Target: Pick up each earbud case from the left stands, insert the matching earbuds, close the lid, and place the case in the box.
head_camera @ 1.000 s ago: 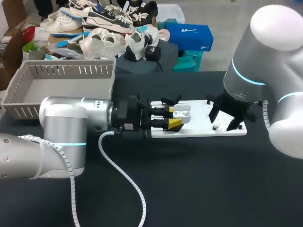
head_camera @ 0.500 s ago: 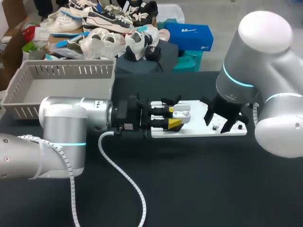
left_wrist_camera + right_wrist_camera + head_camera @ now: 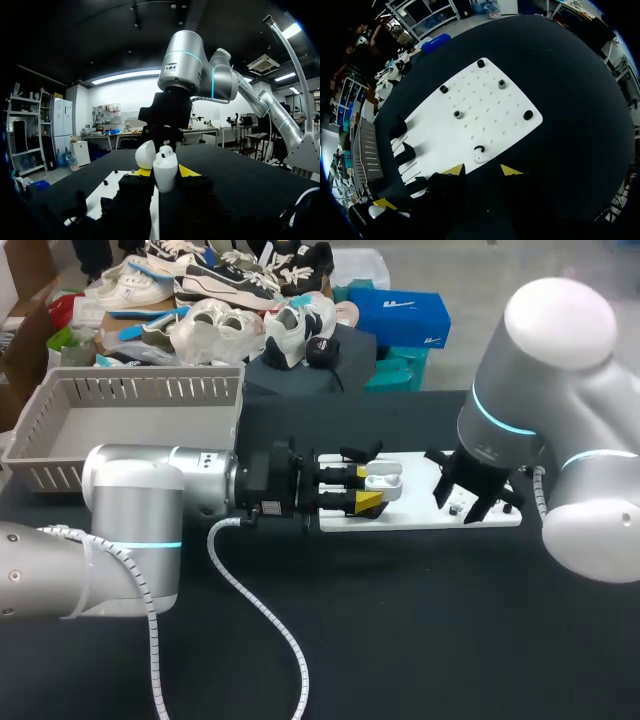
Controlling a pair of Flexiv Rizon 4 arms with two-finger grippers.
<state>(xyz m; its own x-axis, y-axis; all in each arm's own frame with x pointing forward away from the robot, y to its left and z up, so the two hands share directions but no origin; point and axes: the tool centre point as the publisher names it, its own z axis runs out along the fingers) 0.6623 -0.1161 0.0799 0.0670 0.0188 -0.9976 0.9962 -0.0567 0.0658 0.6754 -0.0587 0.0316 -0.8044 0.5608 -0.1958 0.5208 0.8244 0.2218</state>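
MOVED: right gripper [image 3: 482, 171] came in from 3 o'clock, lower over white board [image 3: 485, 110] | HANDS: left gripper [image 3: 370, 490] pinches open earbud case [image 3: 383, 481] at board's 9 o'clock end; right spread, what looks like an earbud [image 3: 479, 155] just ahead | STEP: fetching earbud | NEXT: descend, straddle, pinch gently

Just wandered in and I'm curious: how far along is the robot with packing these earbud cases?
Nothing looks finished: the grey box shows no case inside. In hand: the left claw grips a white case, lid open, while the open right claw hangs over the white board, a small white piece, likely an earbud, just ahead of it. Left: fill, close, box.
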